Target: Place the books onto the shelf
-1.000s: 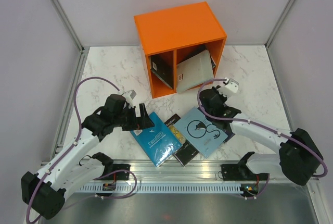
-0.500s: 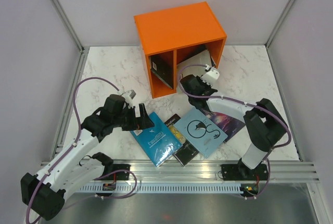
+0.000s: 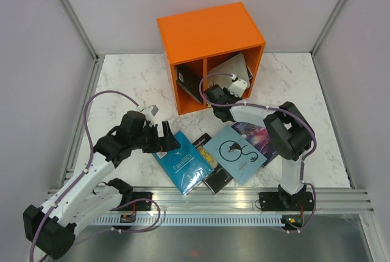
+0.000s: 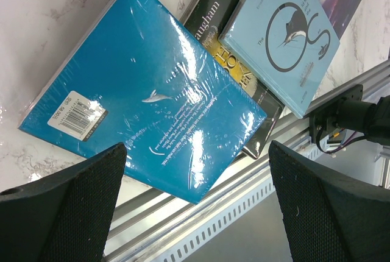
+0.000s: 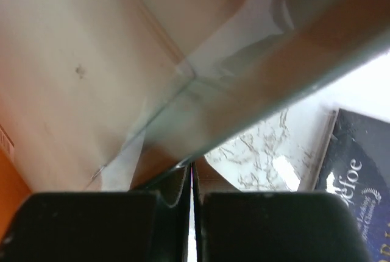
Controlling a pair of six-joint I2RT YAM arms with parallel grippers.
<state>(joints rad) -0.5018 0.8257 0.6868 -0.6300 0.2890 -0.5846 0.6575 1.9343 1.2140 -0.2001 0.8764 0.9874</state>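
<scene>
Your right arm has swung away from the loose books and down to the shelf (image 3: 207, 30) over the last second; your left arm has barely shifted.

The left gripper (image 3: 166, 139) hangs with its fingers spread wide and holds nothing, just above the teal book (image 4: 146, 109). That book lies flat on the marble table (image 3: 122, 79). Beside it, overlapping in a fan, lie a dark book with yellow lettering (image 4: 228, 61), a light blue book (image 3: 234, 152) and a purple-galaxy book (image 3: 257, 133); all four are still to be shelved.

In the shelf's left compartment a dark book (image 3: 190, 84) leans. In the right compartment a pale wrapped book (image 3: 234, 70) tilts, part of it past the opening. The right gripper (image 3: 214, 96) has its fingers pressed together, empty, right at that book's lower edge; I'd judge you're nudging it in. Roughly a third is done.
</scene>
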